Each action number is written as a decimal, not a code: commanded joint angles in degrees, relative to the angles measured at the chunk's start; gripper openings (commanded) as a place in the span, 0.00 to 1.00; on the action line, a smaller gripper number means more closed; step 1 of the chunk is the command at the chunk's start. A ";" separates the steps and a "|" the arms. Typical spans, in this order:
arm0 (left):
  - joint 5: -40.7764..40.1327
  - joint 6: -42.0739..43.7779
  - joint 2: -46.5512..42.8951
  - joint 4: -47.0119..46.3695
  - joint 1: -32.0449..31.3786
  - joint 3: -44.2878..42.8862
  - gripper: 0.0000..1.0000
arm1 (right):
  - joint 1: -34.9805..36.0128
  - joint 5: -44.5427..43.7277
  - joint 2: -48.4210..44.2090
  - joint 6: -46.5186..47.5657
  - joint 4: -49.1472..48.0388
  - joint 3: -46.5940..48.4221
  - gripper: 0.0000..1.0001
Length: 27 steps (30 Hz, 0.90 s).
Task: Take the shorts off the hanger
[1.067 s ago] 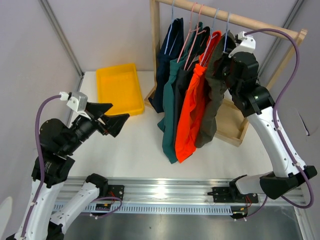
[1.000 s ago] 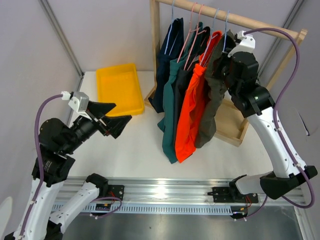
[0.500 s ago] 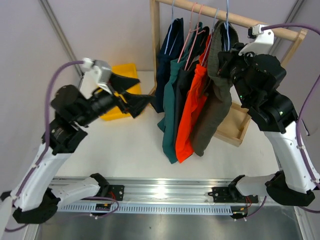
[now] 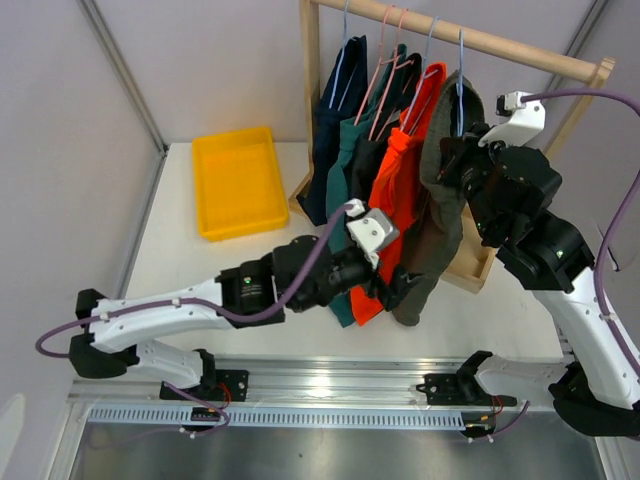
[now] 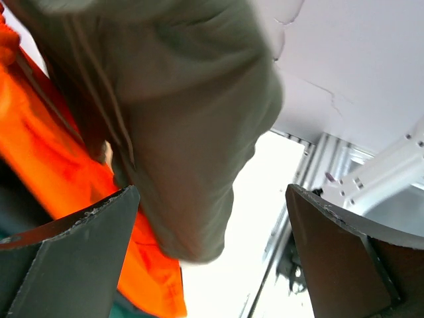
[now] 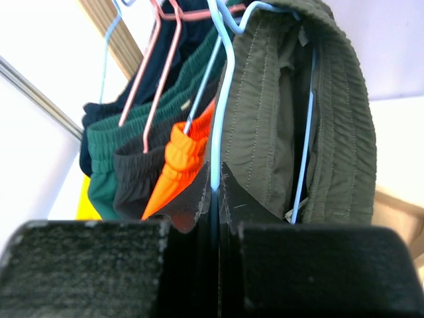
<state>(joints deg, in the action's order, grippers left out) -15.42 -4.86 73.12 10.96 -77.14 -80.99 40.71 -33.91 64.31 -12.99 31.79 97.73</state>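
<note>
Shorts (image 4: 383, 175) on rack (image 4: 520, 48); tray (image 4: 235, 133) left of rack; left pincer (image 4: 402, 287) at their hems.

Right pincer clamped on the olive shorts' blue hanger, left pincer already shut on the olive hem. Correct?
Not quite. The left pincer is open: its jaws stand wide apart, and the hem of the olive shorts shows between them, not pinched. The left wrist view shows this. The right pincer is shut on the blue hanger, as you said.

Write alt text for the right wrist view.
The right gripper is shut on the light blue hanger carrying the olive green shorts. Beside them hang the orange shorts, black shorts, teal shorts and navy shorts.
</note>
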 commanded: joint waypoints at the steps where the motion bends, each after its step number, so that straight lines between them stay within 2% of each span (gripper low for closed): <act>1: -10.59 3.54 2.19 -8.32 -2.22 -2.24 0.99 | 0.60 -2.82 -1.12 -1.95 -5.86 -0.17 0.00; 5: -11.30 3.81 5.97 -13.76 -3.62 -3.12 0.99 | 0.78 -4.67 -1.73 -2.47 -6.56 -1.58 0.00; 16: -11.47 4.51 15.37 -20.36 -4.07 -6.55 0.99 | 0.86 -4.41 -2.97 -3.62 -9.29 -4.75 0.00; 18: -13.05 4.69 16.43 -21.59 -4.07 -6.37 0.93 | 0.86 -3.80 -3.23 -3.88 -9.64 -4.57 0.00; 19: -13.84 5.73 17.48 -22.90 -3.98 -6.02 0.88 | 0.86 -3.27 -3.32 -3.97 -9.73 -4.05 0.00; 22: -15.08 6.71 18.63 -25.80 -3.63 -4.53 0.46 | 0.86 -2.22 -3.14 -4.58 -8.77 -2.29 0.00; 23: -14.99 6.62 18.98 -25.99 -3.45 -4.27 0.12 | 0.86 -2.04 -3.14 -4.58 -8.33 -2.11 0.00; 24: -16.21 6.53 19.42 -25.82 -3.45 -5.39 0.00 | 0.86 -1.86 -3.32 -4.85 -8.24 -1.93 0.00; 27: -15.87 6.88 20.92 -22.04 -3.63 -7.25 0.00 | 0.86 -2.12 -3.67 -4.67 -8.06 -1.84 0.00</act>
<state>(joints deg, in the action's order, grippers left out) -29.87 1.10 92.95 -10.68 -80.71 -85.03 41.17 -36.01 62.61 -16.91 28.97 92.38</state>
